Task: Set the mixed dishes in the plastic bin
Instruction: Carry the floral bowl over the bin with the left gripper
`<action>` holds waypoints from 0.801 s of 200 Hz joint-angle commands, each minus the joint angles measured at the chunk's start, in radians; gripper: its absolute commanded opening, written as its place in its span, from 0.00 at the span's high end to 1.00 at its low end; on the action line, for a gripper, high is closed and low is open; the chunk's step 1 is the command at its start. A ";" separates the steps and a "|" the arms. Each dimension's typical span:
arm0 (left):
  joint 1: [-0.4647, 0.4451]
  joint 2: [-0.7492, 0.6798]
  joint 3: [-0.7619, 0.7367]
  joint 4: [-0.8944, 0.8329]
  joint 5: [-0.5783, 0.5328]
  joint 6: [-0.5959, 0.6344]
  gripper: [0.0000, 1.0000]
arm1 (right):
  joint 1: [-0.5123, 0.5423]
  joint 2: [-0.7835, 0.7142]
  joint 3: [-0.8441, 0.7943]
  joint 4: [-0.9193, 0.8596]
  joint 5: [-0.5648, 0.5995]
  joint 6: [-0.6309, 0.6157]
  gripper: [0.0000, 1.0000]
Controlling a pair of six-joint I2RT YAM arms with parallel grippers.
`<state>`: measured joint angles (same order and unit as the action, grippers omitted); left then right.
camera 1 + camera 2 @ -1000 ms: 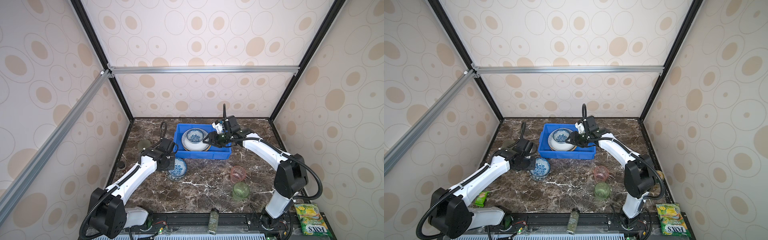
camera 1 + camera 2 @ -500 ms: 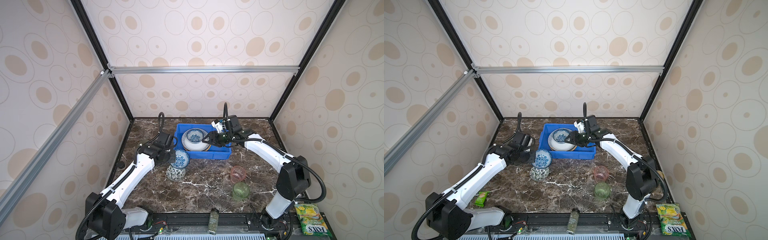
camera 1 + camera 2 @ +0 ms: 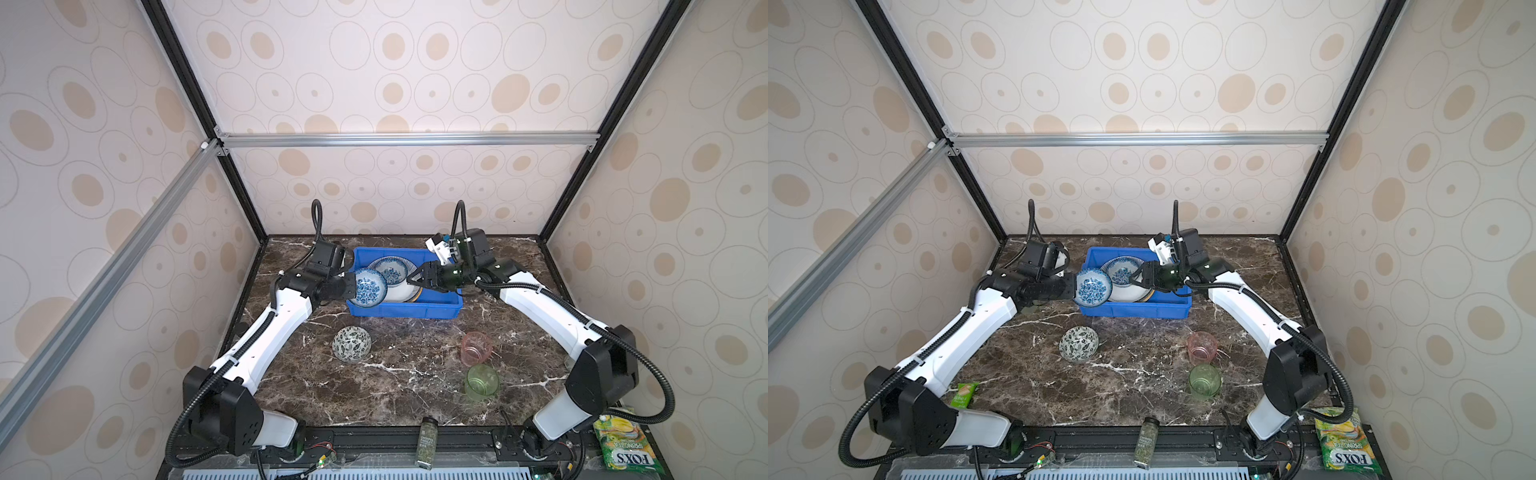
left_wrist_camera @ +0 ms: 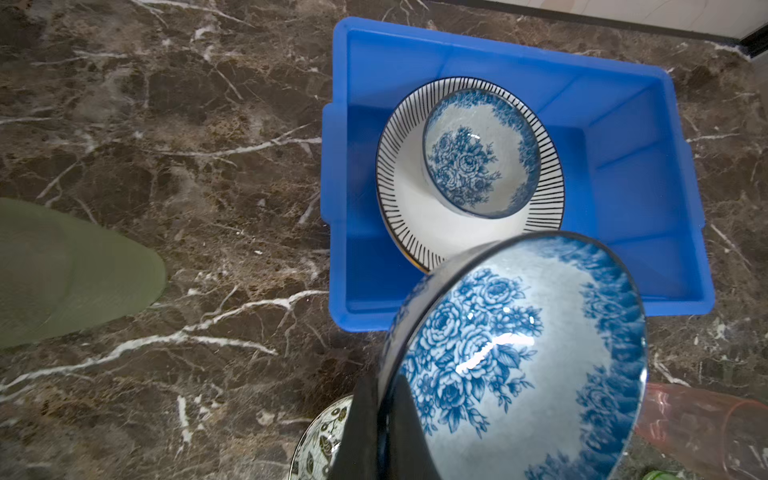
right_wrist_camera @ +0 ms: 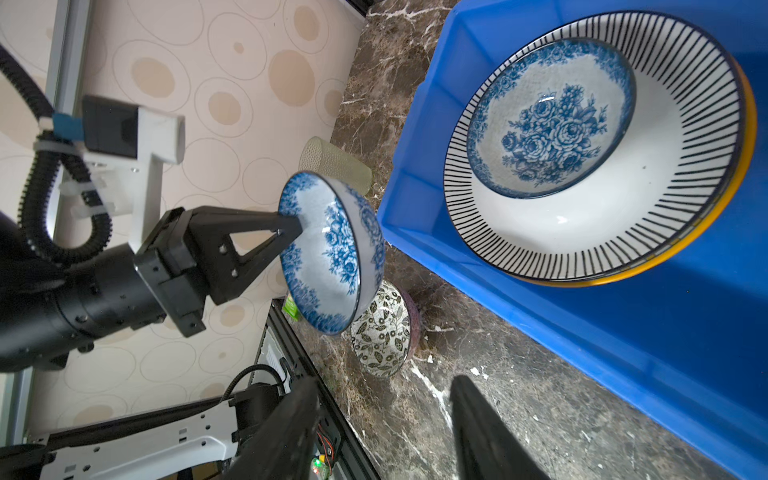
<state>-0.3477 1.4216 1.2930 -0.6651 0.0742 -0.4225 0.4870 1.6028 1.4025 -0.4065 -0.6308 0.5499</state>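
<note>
Top views: left gripper (image 3: 352, 288) clamping one floral bowl (image 3: 369, 287) beside bin (image 3: 405, 309); second floral bowl (image 3: 393, 270) sitting inside; right gripper (image 3: 411, 279) gaping, empty; one leaf bowl (image 3: 351, 343), two cups (image 3: 476, 348) (image 3: 482, 382) sitting on table (image 3: 395, 399).

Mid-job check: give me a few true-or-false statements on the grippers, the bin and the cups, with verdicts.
1. The left gripper is shut on a flowered bowl. True.
2. The blue bin is empty. False: a striped plate with a second flowered bowl on it lies inside.
3. The pink cup and the green cup stand on the table, outside the bin. True.
4. The right gripper holds the leaf bowl. False: it is open and empty; the leaf bowl sits on the table.
</note>
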 commanded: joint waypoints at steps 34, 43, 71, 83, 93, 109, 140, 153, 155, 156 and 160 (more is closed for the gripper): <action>0.007 0.030 0.080 0.125 0.095 0.006 1.00 | -0.004 0.026 0.004 0.075 -0.010 0.013 0.42; 0.007 0.032 0.079 0.128 0.100 0.010 1.00 | -0.002 0.045 0.017 0.090 -0.007 0.024 0.42; 0.007 0.044 0.077 0.144 0.121 0.009 1.00 | 0.014 0.138 0.133 0.016 0.047 -0.006 0.41; 0.007 0.049 0.081 0.151 0.129 0.009 1.00 | 0.029 0.176 0.199 -0.050 0.081 -0.044 0.42; 0.007 0.054 0.086 0.153 0.133 0.011 1.00 | 0.037 0.200 0.236 -0.079 0.104 -0.066 0.42; 0.007 0.068 0.099 0.156 0.133 0.019 1.00 | 0.041 0.219 0.264 -0.083 0.111 -0.069 0.42; 0.007 0.109 0.128 0.165 0.141 0.025 1.00 | 0.042 0.258 0.305 -0.096 0.107 -0.059 0.43; 0.007 0.130 0.145 0.167 0.137 0.028 1.00 | 0.042 0.271 0.313 -0.092 0.096 -0.052 0.43; 0.007 0.134 0.148 0.167 0.135 0.028 1.00 | 0.042 0.272 0.312 -0.089 0.094 -0.051 0.43; 0.007 0.135 0.149 0.167 0.133 0.028 1.00 | 0.042 0.272 0.311 -0.088 0.093 -0.050 0.43; 0.007 0.143 0.155 0.167 0.130 0.029 1.00 | 0.042 0.273 0.310 -0.084 0.090 -0.045 0.43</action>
<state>-0.3466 1.5406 1.3708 -0.5518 0.1944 -0.4198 0.5266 1.8446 1.6894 -0.4690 -0.5381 0.5072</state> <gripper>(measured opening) 0.062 0.569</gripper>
